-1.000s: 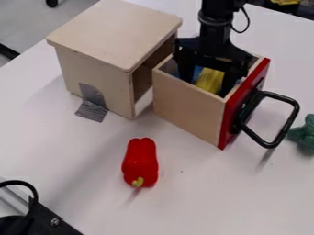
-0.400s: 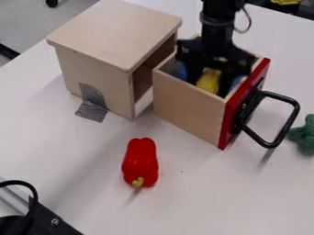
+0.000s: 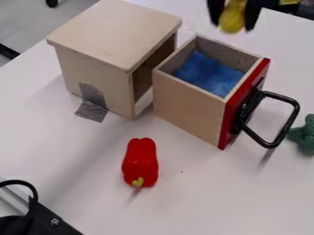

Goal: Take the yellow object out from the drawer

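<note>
My black claw, cut off at the top edge, grips a rounded yellow object, its upper end hidden, outside the red-fronted wooden drawer

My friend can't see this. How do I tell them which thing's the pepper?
Find the wooden cabinet with its drawer open. On the white table, nearer the camera, lies a red bell pepper, its yellow-green stem toward the camera. The drawer's front is red too, but flat with a black handle; the pepper is plump and shiny.
</note>
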Tool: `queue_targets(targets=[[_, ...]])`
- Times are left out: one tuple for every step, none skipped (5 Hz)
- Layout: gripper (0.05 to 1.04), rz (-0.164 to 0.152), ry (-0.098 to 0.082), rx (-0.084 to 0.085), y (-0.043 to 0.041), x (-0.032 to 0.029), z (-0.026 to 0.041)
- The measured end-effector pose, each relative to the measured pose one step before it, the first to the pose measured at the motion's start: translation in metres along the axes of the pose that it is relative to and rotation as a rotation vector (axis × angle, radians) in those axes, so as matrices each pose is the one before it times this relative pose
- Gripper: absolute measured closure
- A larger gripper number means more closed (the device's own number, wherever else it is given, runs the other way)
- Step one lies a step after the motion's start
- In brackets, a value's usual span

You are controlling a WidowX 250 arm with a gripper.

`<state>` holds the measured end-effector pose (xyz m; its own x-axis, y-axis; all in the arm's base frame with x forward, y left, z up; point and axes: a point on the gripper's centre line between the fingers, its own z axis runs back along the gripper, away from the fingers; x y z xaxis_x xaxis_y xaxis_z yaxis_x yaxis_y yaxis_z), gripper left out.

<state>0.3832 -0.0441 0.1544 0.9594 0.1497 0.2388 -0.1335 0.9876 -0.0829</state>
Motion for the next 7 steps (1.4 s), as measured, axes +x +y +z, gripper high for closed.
queue_targets(targets=[[0.457, 0.011, 0.0036, -0.0108, -0.00241, 0.03148, -0.01691], [0.458, 0.01, 0.0109, 0.0244, 0.00781, 0.02558, -0.02705], [0.458, 0.0098, 0.0546, 0.0426, 0.01426, 0.00523, -0.02974], [0.458, 0.0097, 0.0093, 0.0152, 0.00973, -0.00104, -0.01439], [0.458, 0.0041, 0.0281, 0.0082, 0.00524, -0.00891, -0.03052], [0.458, -0.0039, -0.0164, 0.0032, 0.00094, -0.00008, -0.00893], [0.458, 0.0005, 0.0199, 0.0095, 0.00223, -0.00518, -0.01812]])
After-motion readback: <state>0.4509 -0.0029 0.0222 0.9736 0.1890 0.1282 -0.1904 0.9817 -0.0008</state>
